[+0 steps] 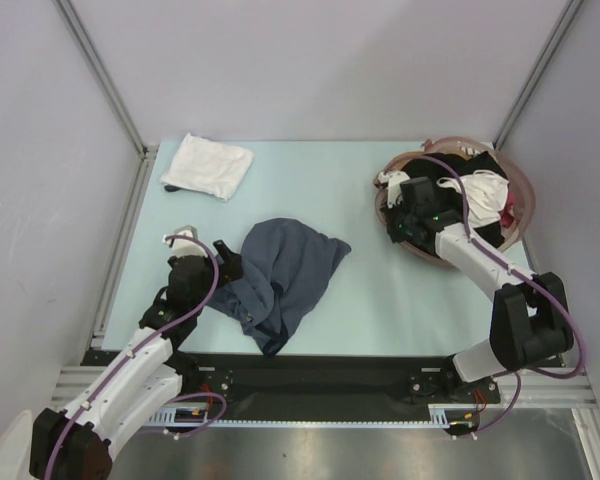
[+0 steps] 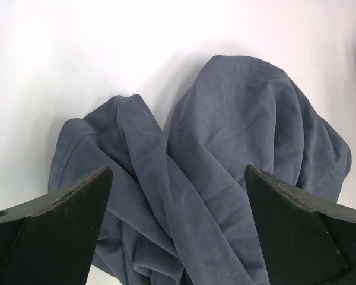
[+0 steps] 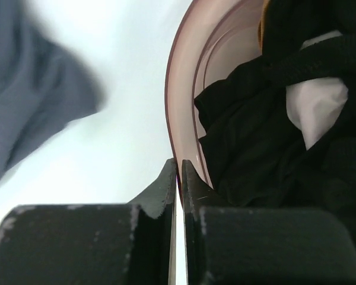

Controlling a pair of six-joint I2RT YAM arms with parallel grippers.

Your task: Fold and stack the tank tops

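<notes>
Soft, dark blue-grey top point(image 1: 280, 270) lies crumpled left of the basket point(image 3: 184, 89). Left fingers point(image 2: 59, 219) gape over it, a hem likely the best hold. Right fingers point(image 3: 160, 196) are pressed together at the basket's rim.

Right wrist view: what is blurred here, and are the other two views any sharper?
Right wrist: grey tank top smeared, basket rim soft. Left wrist: the top's folds crisp, table washed out white. Top external: evenly lit, sharp, only faint shadows.
</notes>
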